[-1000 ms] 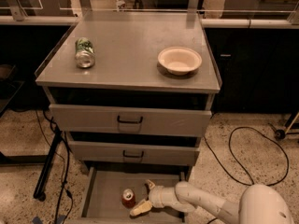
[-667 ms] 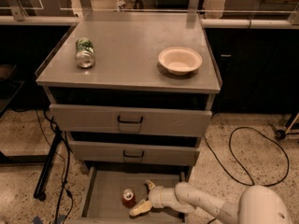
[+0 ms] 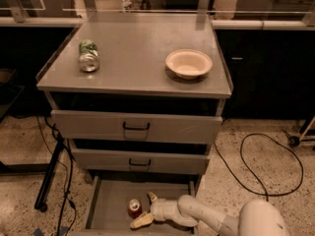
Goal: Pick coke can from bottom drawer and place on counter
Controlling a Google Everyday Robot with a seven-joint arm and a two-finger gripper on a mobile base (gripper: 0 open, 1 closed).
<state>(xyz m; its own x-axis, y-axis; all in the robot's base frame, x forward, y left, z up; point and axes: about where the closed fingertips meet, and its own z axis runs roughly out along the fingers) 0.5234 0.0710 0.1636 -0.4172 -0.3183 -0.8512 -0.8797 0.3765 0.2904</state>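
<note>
Speckled stone floor lies all round my claw, which sits low, inside the pulled-out bottom drawer of a grey metal cabinet. High above the claw and farther back is the table, the cabinet's flat top, where the can must end up. Two taller drawers with black handles stand closed between the claw and that top. My pale arm runs in from the right of the claw, low over the drawer's front corner. Up on the table, above and to the right of the claw, rests a cream bowl; above and to the left lies a green can on its side.

My claw is spread wide, one finger reaching behind, one in front, holding nothing. The coke can stands upright just left of the claw, at the mouth of the gap; I cannot tell whether a finger touches it.

I judge it light, thin-walled and smooth: easy to dent, easy to tip or slide on the metal tray. I would take it round the middle of its body, squarely, with modest squeeze.
</note>
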